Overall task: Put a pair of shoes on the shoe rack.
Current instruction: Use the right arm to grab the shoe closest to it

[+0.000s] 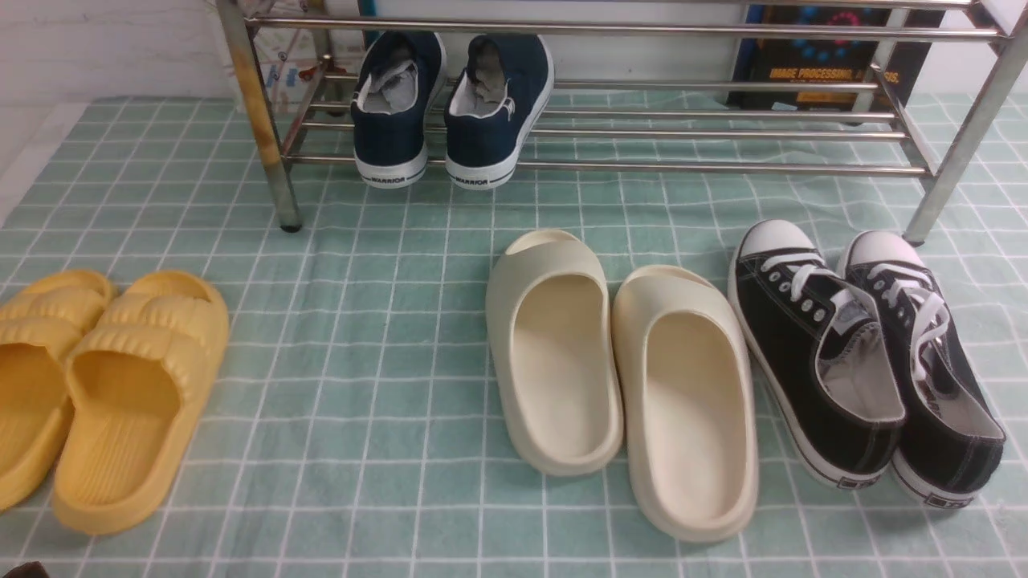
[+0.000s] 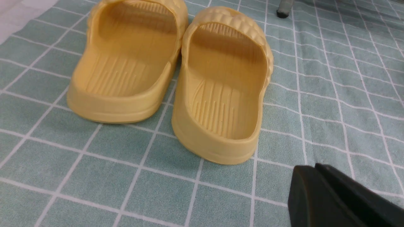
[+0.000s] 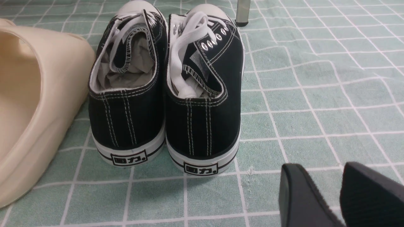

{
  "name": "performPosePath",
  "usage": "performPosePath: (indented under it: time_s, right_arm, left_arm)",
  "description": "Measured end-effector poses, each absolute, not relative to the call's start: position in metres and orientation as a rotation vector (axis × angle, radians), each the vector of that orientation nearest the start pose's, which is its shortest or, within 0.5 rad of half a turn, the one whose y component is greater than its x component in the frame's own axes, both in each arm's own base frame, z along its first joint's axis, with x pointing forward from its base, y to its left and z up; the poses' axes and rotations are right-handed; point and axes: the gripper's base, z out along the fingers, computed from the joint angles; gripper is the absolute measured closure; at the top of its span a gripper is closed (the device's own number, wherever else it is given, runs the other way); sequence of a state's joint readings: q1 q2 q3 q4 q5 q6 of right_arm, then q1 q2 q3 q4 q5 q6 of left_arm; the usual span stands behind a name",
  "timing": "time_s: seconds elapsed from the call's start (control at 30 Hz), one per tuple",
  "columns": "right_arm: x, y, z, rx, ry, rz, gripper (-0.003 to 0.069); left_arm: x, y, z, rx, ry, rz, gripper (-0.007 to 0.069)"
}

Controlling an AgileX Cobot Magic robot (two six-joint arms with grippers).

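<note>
The pair of black canvas sneakers (image 1: 859, 361) with white toe caps and white laces stands on the green checked cloth at the right, toes toward the silver shoe rack (image 1: 642, 168). In the right wrist view the heels of the sneakers (image 3: 164, 110) face me. My right gripper (image 3: 322, 168) is open and empty, low over the cloth behind and beside the outer sneaker's heel, apart from it. My left gripper (image 2: 311, 168) is shut and empty, over the cloth near the yellow slides. Neither gripper shows clearly in the front view.
Navy WARRIOR slip-ons (image 1: 450, 104) sit on the rack's left part. Cream slides (image 1: 618, 361) lie just left of the sneakers, also in the right wrist view (image 3: 31, 110). Yellow slides (image 1: 96, 385) lie at the far left (image 2: 176, 78). A rack leg (image 3: 242, 12) stands beyond the sneakers.
</note>
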State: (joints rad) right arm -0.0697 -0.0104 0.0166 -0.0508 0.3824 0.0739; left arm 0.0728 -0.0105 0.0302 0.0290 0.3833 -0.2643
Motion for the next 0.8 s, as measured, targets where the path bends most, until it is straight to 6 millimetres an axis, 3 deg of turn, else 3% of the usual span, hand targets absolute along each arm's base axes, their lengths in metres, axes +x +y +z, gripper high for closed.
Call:
performPosePath:
  time_s: [0.6,0.73,0.8]
  right_arm:
    - [0.052,-0.004,0.174,0.124,1.868,-0.014,0.0419]
    - [0.052,0.0,0.174,0.228,1.858,0.133,0.0419]
    - [0.053,0.005,0.175,0.379,1.837,0.317,0.0419]
  left_arm:
    - [0.052,0.005,0.169,-0.299,1.864,-0.102,0.0578]
    - [0.052,0.005,0.169,-0.299,1.864,-0.102,0.0576]
    - [0.052,0.005,0.169,-0.299,1.864,-0.102,0.0574]
